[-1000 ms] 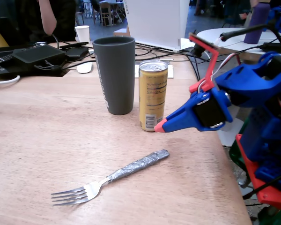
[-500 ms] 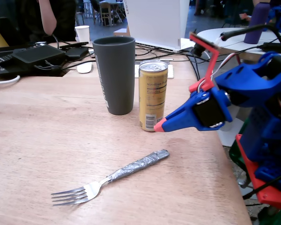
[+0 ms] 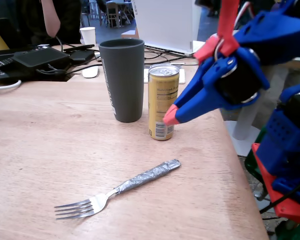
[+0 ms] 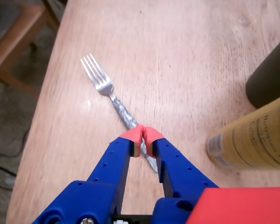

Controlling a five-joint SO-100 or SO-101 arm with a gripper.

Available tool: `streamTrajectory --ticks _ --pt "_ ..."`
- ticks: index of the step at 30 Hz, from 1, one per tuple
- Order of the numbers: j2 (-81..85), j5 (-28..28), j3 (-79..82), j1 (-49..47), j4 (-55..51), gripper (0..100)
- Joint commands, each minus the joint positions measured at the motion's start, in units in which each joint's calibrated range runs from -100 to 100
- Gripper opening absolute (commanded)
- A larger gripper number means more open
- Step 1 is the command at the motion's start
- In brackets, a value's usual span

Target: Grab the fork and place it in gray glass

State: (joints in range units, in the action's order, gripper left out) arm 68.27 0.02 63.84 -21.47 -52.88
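The fork [image 3: 117, 189] lies flat on the wooden table, tines at the lower left, its foil-wrapped handle pointing up right. In the wrist view the fork [image 4: 109, 95] runs from its tines at the upper left down behind my fingertips. The gray glass [image 3: 122, 80] stands upright behind it; its dark side [image 4: 269, 79] shows at the right edge of the wrist view. My blue gripper [image 3: 170, 115] with red tips hangs in the air above the handle end, in front of the can. Its red tips [image 4: 142, 135] touch, shut on nothing.
A gold drink can [image 3: 163, 102] stands right of the glass, close to my gripper, and shows lower right as the can [image 4: 252, 140] in the wrist view. A white paper cup [image 3: 88, 36], cables, a mouse and a laptop sit at the back. The table edge [image 3: 242, 175] runs along the right.
The arm has risen and swung forward; the gripper tip now sits higher and nearer the can. The fork, glass and can have not moved.
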Motion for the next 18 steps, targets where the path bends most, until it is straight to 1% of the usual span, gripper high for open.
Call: streamTrajectory --ticks 1,4,7,9,11,13,15,18 --pt "-3.77 -1.95 -10.37 -0.53 -9.19 0" --pt "-6.6 -6.69 -13.96 -0.36 -13.05 0" --pt "-6.6 -12.94 -13.11 -0.53 -13.13 0" --pt "-6.77 -15.58 -13.11 -0.53 -13.13 0" --pt "-6.95 -17.78 -13.02 -3.07 -13.13 0" --pt "-7.37 -18.75 -13.02 -5.44 -13.13 0" --pt "-9.95 -18.51 -13.02 -8.82 -13.13 0" --pt "-11.15 -18.17 -12.92 -16.94 -13.13 0"
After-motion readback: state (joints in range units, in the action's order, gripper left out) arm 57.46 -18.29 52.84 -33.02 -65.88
